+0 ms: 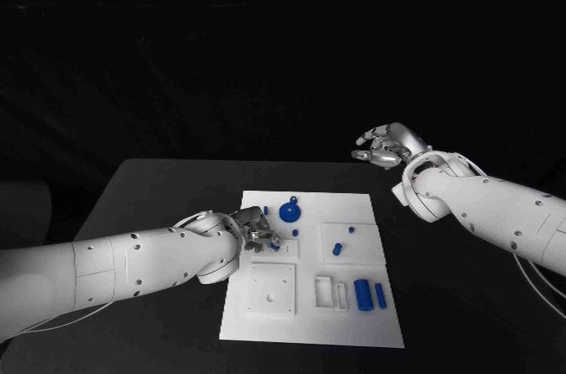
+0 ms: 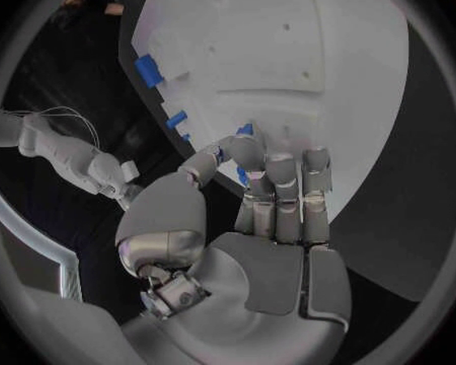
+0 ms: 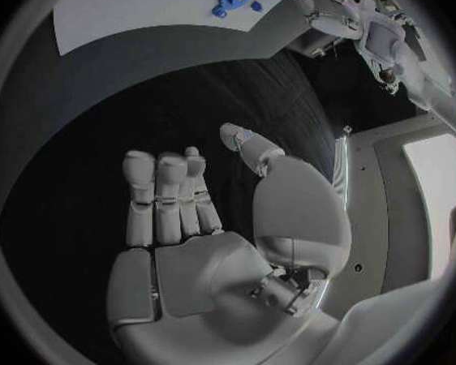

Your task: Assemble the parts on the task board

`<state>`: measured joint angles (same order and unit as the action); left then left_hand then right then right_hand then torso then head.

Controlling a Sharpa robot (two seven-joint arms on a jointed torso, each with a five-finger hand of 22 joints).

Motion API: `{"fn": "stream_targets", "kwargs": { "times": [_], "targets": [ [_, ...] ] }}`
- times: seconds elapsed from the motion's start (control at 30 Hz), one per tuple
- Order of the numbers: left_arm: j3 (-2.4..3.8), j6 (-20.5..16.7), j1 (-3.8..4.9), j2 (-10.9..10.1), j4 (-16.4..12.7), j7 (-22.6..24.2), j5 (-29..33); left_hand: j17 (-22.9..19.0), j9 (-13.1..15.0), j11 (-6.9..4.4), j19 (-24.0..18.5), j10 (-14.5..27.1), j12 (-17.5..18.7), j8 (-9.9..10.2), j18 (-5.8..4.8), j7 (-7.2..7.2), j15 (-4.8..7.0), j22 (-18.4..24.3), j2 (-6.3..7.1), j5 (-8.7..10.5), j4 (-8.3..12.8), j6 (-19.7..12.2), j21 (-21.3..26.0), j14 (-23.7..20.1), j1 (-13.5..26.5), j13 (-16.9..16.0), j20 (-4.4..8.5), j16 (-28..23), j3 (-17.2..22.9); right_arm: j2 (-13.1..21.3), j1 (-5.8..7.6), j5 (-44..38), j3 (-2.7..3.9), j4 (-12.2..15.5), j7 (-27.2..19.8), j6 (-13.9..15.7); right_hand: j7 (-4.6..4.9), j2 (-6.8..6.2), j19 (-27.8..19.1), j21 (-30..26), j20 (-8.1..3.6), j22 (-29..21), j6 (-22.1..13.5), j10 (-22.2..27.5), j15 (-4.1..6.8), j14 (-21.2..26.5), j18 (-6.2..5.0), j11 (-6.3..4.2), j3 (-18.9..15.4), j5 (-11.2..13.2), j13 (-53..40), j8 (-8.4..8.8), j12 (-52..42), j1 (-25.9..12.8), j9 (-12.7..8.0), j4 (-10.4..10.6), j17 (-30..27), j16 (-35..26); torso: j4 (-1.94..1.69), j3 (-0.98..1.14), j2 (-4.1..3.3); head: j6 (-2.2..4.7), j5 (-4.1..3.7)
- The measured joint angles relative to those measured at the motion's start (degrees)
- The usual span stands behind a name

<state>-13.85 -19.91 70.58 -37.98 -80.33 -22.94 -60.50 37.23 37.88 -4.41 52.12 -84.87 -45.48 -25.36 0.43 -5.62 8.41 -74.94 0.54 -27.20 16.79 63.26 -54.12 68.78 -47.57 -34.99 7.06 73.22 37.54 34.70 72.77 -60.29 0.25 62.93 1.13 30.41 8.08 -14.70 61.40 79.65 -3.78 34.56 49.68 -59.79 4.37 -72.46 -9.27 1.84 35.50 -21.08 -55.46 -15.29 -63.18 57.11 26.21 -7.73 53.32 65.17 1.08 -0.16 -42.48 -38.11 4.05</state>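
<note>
White plastic makes up the task board (image 1: 309,308), which lies in the middle of the black desk (image 1: 154,186) with small blue parts scattered over it. The left hand (image 1: 253,231) sits at the board's left edge, its fingers (image 2: 279,178) curled close together over a small blue part (image 2: 244,130); the part looks pinched between thumb and fingers, though the grip itself is mostly hidden. The right hand (image 1: 387,145) hangs above the far desk, well apart from the board, holding nothing, with fingers loosely curled and apart.

The likely trouble is a slip: so little of the part is gripped that it could twist or drop as it is moved to its seat, and the fingers hide it from above, so misalignment may go unnoticed. The left hand could also nudge the round blue disc (image 1: 290,211) just beyond it.

Which way the held part points cannot be told. Two blue bars (image 1: 370,295) near the board's front edge lie with their long axes running front to back
</note>
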Motion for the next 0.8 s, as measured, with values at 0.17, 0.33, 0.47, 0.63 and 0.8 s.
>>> {"fn": "stream_targets", "kwargs": {
  "times": [0.17, 0.33, 0.47, 0.63, 0.8],
  "targets": [
    [0.00, -0.1, -0.27, 0.1, 0.3, 0.0, -0.1, 0.0, 0.3, 0.07, 0.0, 0.1, 0.0, -0.1, 0.00, 0.00, 0.00, 0.0, 0.00, 0.20, -0.1, 0.0, 0.0, 0.0, 0.0, 0.1, 0.00, 0.0, 0.1, 0.0, 0.00, 0.0, 0.00, 0.0, 0.0, -0.1, -0.01, 0.22, 0.0, 0.0, 0.00, 0.0, 0.0, 0.0, 0.00, 0.0, 0.00, 0.00, 0.0, -0.2, 0.0, 0.00, 0.0, -0.2, 0.0, 0.0, 0.0, 0.0, 0.00, 0.00, 0.00, 0.03, 0.02],
    [0.01, -0.1, -0.42, 0.1, 0.4, 0.1, -0.1, -0.1, 0.3, 0.07, 0.0, 0.1, 0.0, -0.1, 0.00, 0.00, 0.00, 0.0, 0.00, 0.21, -0.1, 0.0, 0.0, 0.0, 0.0, 0.1, 0.00, 0.2, 0.1, 0.0, 0.00, 0.0, 0.00, 0.0, 0.1, -0.1, -0.02, 0.24, 0.0, 0.0, 0.00, 0.0, 0.0, 0.0, -0.01, 0.0, 0.00, 0.00, 0.0, -0.2, 0.0, 0.00, 0.0, -0.2, 0.0, 0.0, 0.0, 0.0, 0.01, 0.01, 0.00, 0.02, 0.03],
    [0.03, -0.1, -0.42, 0.2, 0.5, 0.2, -0.1, -0.1, 1.3, 0.07, 0.0, 0.1, 0.0, -0.1, 0.00, 0.00, 0.00, 0.0, 0.04, 0.41, -0.1, 0.0, 0.0, 0.0, 0.0, 0.1, 0.00, 0.2, 0.0, 0.0, 0.00, 0.0, 0.00, 0.0, 0.1, -0.1, -0.06, 0.24, 0.0, 0.0, 0.00, 0.0, 0.0, 0.0, -0.01, 0.0, 0.00, 0.00, 0.0, -0.2, 0.0, 0.00, 0.0, -0.2, 0.0, 0.0, 0.0, 0.0, 0.05, 0.04, -0.02, -0.04, 0.04],
    [0.03, -0.1, -0.44, 0.2, 0.5, 0.2, -0.1, -0.1, 1.6, 0.07, 0.0, 0.1, 0.0, -0.1, 0.00, 0.00, 0.00, 0.0, 0.07, 0.42, -0.2, 0.0, 0.0, 0.0, -0.1, 0.1, 0.00, 0.2, 0.0, 0.0, 0.00, 0.0, 0.00, -0.1, 0.1, -0.2, -0.10, 0.24, 0.0, 0.0, 0.00, 0.0, 0.1, 0.0, -0.01, 0.0, 0.00, 0.00, 0.0, -0.2, 0.0, 0.00, 0.0, -0.2, 0.0, 0.0, 0.0, 0.0, 0.03, 0.04, -0.03, -0.13, -0.01],
    [0.03, 0.0, -0.45, 0.2, 0.5, 0.3, -0.1, -0.2, 2.5, 0.07, 0.0, 0.1, 0.0, 0.0, 0.00, 0.00, 0.00, 0.0, 0.07, 0.61, -0.2, 0.0, 0.0, 0.0, -0.1, 0.2, 0.00, 0.2, 0.0, -0.1, 0.00, 0.0, 0.00, -0.1, 0.2, -0.2, -0.20, 0.24, 0.1, 0.0, 0.09, 0.1, 0.0, 0.0, 0.15, -0.1, 0.00, 0.00, -0.2, -0.2, 0.0, 0.00, 0.0, -0.2, 0.0, -0.1, 0.1, 0.0, 0.02, 0.04, -0.04, -0.13, -0.05]
  ]
}}
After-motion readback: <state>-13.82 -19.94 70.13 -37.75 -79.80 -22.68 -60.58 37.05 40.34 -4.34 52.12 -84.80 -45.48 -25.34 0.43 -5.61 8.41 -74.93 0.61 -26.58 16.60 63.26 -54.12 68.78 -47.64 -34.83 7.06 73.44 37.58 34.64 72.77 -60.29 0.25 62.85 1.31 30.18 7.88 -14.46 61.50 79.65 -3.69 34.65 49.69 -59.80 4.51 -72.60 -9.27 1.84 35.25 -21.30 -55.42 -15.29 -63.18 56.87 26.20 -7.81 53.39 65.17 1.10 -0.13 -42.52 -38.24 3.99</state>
